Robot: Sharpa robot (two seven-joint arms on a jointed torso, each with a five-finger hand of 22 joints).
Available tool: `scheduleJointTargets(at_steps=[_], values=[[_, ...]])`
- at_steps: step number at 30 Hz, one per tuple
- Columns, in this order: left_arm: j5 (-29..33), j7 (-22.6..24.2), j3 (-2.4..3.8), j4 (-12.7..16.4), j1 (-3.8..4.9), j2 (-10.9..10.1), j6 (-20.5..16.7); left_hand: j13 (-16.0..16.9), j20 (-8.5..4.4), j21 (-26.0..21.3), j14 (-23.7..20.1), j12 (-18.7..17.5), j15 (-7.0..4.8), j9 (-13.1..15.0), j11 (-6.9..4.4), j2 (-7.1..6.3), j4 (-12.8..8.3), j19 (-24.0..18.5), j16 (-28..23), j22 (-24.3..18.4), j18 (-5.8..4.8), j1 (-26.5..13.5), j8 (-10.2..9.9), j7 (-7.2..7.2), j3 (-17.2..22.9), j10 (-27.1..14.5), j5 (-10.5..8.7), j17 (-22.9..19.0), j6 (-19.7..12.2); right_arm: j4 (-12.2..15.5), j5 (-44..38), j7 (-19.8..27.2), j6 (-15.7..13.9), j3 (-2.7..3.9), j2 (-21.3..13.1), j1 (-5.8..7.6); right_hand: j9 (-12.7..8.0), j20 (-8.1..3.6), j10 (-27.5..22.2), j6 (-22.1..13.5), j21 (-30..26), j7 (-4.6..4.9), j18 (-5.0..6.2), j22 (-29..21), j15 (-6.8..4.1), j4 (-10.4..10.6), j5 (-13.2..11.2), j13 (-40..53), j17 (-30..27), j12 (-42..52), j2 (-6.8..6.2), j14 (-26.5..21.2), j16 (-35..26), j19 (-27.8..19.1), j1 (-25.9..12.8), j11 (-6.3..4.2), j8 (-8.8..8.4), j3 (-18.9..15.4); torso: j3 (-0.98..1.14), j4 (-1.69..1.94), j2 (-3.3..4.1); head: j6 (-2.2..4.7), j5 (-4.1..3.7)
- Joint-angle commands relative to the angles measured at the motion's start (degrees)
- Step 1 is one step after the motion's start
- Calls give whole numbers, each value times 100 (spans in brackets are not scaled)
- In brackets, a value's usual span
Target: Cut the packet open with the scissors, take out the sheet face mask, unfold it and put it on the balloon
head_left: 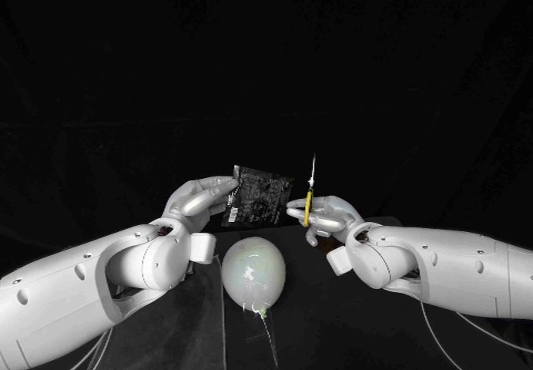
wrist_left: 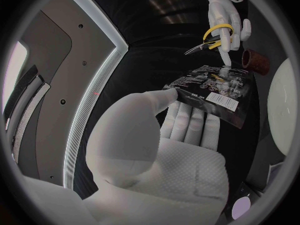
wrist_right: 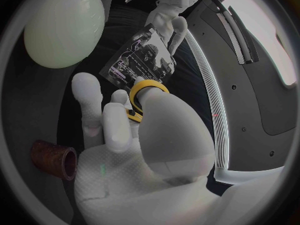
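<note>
1. Head view gives you the left hand [head_left: 200,199] pinching the dark packet [head_left: 256,196] by one edge between thumb and fingers, holding it upright
2. Your right hand [head_left: 326,216] grips the yellow-handled scissors [head_left: 310,193]; their blades point up, just beside the packet's other edge
3. You'll find the pale balloon [head_left: 253,267] lying on the black table [head_left: 333,324] below both hands; a brown tube [wrist_right: 55,159] sits near it

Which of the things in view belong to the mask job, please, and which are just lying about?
Belong to the job:
black packet, held by the left hand
yellow-handled scissors, held by the right hand
pale balloon

Lying about:
reddish-brown tube
</note>
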Motion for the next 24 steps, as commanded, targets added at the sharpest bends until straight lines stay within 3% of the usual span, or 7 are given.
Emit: scheduleJointTargets(at_steps=[1, 24], values=[[23, 92, 12, 52, 12, -1, 102, -7, -5, 30, 44, -22, -6, 738, 12, 53, -27, 38, -25, 5, 119, -15, 36, 29, -6, 33, 19, -7, -1, -1, -137, 68, 140, 9, 22, 1, 6, -22, 2559, -2213, -16, -30, 87, 8, 20, -25, 13, 653, 7, 3630, 46, 20, -15, -3, 28, -750, 32, -12, -1, 4, 0, -15, -14], [43, 200, 12, 271, 12, -73, 182, -8, -8, 38, 44, -22, -5, 755, 13, 57, -31, 47, -29, 7, 121, -24, 46, 30, -7, 31, 19, -10, -12, -130, -131, 17, 88, 21, 135, 5, 59, -14, 2558, -2105, -1, -12, 83, 29, 39, -26, 13, 642, 7, 3615, 95, 21, -15, 3, 44, -723, 56, -16, -4, 11, -3, -40, -5]])
